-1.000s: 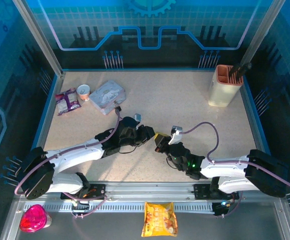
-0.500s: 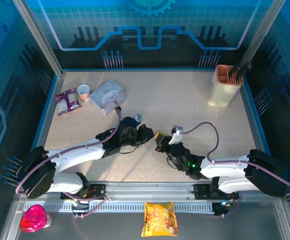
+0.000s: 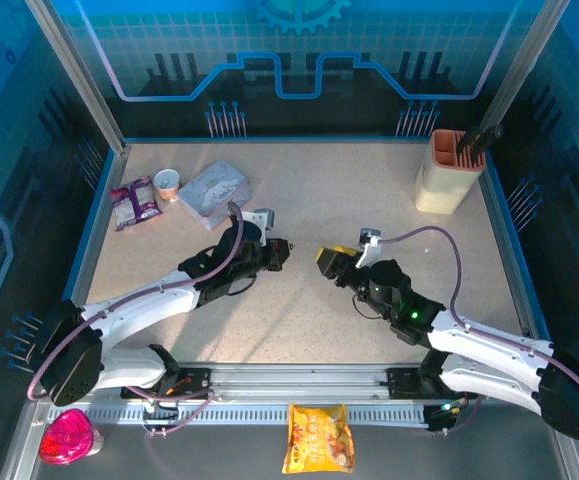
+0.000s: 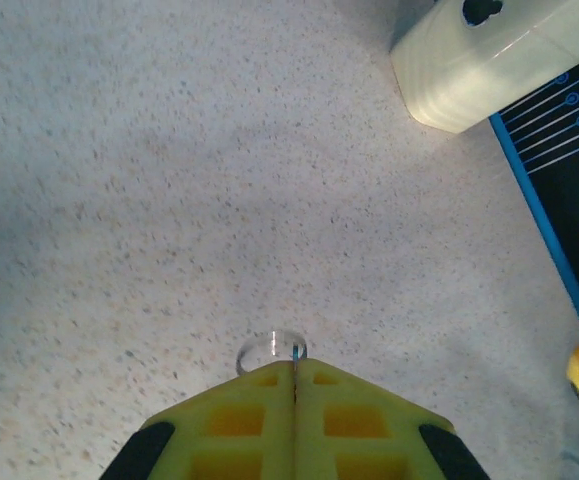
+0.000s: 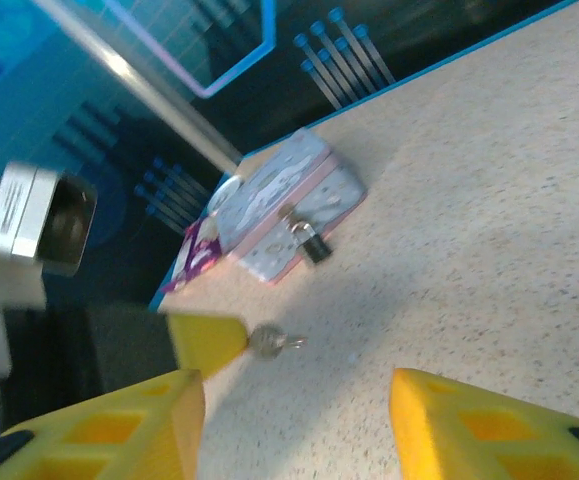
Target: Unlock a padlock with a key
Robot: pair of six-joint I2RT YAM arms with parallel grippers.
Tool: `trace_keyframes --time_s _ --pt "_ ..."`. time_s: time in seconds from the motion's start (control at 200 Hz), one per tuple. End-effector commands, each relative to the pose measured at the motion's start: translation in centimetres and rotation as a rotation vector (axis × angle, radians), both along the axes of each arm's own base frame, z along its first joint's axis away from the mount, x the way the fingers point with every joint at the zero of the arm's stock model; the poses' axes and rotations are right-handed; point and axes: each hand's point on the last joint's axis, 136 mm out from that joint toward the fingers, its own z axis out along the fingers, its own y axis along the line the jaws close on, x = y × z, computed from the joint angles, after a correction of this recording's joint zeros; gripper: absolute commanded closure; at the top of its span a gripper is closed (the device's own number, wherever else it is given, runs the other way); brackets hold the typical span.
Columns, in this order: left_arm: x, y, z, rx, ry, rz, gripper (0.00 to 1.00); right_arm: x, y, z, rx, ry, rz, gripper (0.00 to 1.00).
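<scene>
The left gripper [image 4: 294, 372] is pinching the key [image 5: 269, 342] between closed fingers. The right gripper [image 5: 294, 398] is hanging wide open, facing it. The padlock [image 5: 310, 241] is lying against the tin [image 5: 289, 200], toward the 10 o'clock part of the table [image 3: 369, 200].

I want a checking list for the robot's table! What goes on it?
Surface: speckled beige table, no spills seen.
Job's things: padlock at the edge of the blue tin; key in the left fingers.
Clutter: snack packet, small cup, beige holder.
Grippers: left fingers shut on the key; right fingers open, not holding anything.
Cables: purple cable on each arm, no snag seen.
Surroundings: blue walls; snack bag off the table.
</scene>
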Motion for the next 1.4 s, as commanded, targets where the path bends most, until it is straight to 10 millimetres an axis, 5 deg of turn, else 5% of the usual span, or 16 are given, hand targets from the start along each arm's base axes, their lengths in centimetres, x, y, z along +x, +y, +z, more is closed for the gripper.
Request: trace_keyframes --time_s 0.0,0.22,0.495,0.775,1.396 --pt "1.4 0.7 2.4 0.067 -0.027 -0.029 1.0 -1.6 1.5 0.0 -0.199 -0.165 0.165 0.41" --pt "0.2 -0.6 3.0 -0.09 0.242 -0.068 1.0 -3.9 2.2 0.9 -0.508 -0.694 0.167 0.36" --pt "-2.7 -1.6 3.4 -0.219 0.406 -0.103 1.0 -3.9 4.3 2.7 -0.628 -0.972 0.131 0.37" --pt "-4.2 -1.0 3.7 -0.22 0.425 -0.108 1.0 -2.8 6.7 2.0 -0.672 -1.001 0.111 0.53" --pt "-4.8 -0.5 3.5 -0.216 0.431 -0.108 1.0 -0.1 6.8 1.1 -0.797 -0.958 0.015 0.69"
